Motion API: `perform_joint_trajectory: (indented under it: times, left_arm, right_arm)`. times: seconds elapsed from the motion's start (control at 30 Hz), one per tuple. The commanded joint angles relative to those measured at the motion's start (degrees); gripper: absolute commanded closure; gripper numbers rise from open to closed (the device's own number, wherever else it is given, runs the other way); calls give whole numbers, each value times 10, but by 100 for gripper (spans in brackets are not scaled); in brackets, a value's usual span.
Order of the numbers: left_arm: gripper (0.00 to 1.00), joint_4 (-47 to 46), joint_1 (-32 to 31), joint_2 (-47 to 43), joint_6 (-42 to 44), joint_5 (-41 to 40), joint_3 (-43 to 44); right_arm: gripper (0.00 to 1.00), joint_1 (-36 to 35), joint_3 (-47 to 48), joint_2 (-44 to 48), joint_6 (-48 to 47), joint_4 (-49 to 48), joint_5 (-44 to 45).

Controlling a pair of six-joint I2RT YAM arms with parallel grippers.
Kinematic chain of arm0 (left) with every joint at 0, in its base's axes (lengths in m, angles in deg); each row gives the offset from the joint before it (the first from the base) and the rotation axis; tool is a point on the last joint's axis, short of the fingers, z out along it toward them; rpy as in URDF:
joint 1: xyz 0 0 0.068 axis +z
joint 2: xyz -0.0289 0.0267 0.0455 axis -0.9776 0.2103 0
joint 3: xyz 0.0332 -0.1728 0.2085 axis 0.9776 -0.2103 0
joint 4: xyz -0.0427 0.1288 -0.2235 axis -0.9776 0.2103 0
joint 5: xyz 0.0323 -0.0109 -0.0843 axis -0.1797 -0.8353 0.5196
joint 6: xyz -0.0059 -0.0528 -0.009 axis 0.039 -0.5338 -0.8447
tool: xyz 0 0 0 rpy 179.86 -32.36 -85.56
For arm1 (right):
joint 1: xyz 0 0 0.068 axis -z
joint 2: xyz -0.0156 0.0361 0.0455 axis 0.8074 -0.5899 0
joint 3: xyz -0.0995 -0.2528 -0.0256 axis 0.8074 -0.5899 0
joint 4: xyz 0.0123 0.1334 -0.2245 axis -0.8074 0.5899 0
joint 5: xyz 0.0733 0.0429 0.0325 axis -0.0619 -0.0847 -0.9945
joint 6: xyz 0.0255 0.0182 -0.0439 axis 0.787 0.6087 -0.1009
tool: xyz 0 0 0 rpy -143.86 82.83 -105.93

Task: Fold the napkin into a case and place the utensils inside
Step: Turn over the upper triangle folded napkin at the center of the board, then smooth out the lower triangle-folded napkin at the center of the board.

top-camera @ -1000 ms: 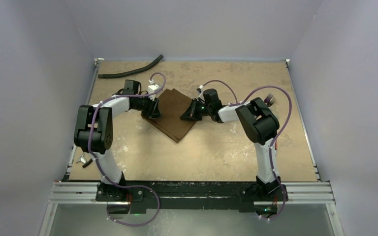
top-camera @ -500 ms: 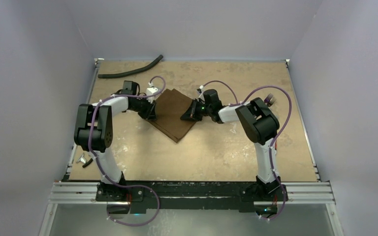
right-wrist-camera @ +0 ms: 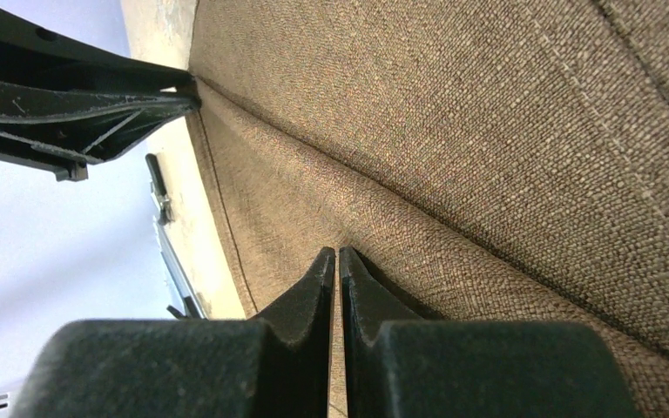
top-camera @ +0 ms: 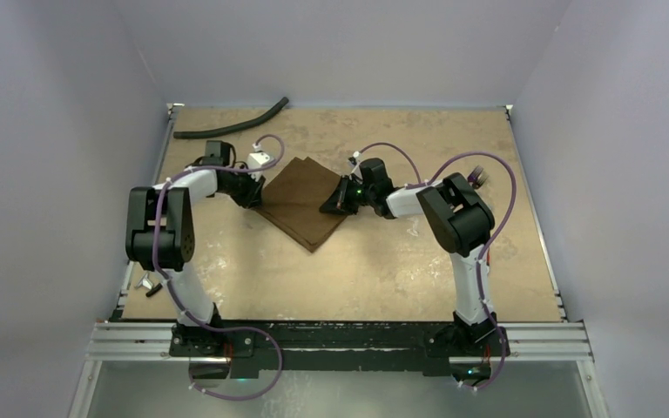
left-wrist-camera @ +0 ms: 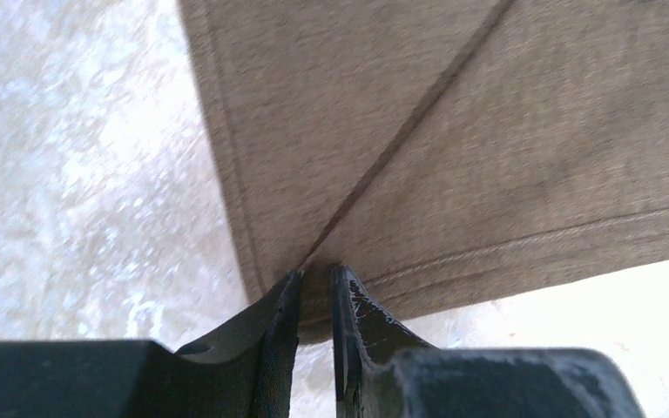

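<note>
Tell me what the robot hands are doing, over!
Left gripper pinching corner of soft brown cloth napkin. Right gripper shut on its opposite side. Nothing blocking.

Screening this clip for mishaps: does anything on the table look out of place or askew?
Nothing spilled or damaged. The folded brown cloth napkin lies cornerwise to the table, its left corner pinched by the left hand, the shut right hand pressing on the cloth in from the right corner. The long black curved hose at the far left edge looks like stray clutter.
</note>
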State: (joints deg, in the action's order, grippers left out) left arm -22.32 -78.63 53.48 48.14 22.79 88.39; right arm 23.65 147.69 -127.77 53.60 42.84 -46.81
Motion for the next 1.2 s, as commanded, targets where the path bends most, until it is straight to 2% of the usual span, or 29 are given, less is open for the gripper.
perform_joint_trajectory:
  times: [0.0,0.53,0.7,0.83,1.07,1.17]
  left_arm:
    - [81,11,42,-18,43,-30,8]
    - [79,41,61,-59,32,24,22]
    - [65,61,61,-84,8,64,41]
    - [58,83,60,-88,3,81,60]
    - [56,91,60,-71,26,74,66]
    - [57,77,60,-69,39,69,58]
  right_arm:
    - [92,0,-17,-3,-27,50,33]
    - [90,0,-5,0,-57,52,47]
    - [78,0,19,30,-93,70,42]
    - [64,-17,37,81,-131,92,52]
    - [62,-109,59,120,-226,161,143]
    - [54,-153,36,127,-262,156,197]
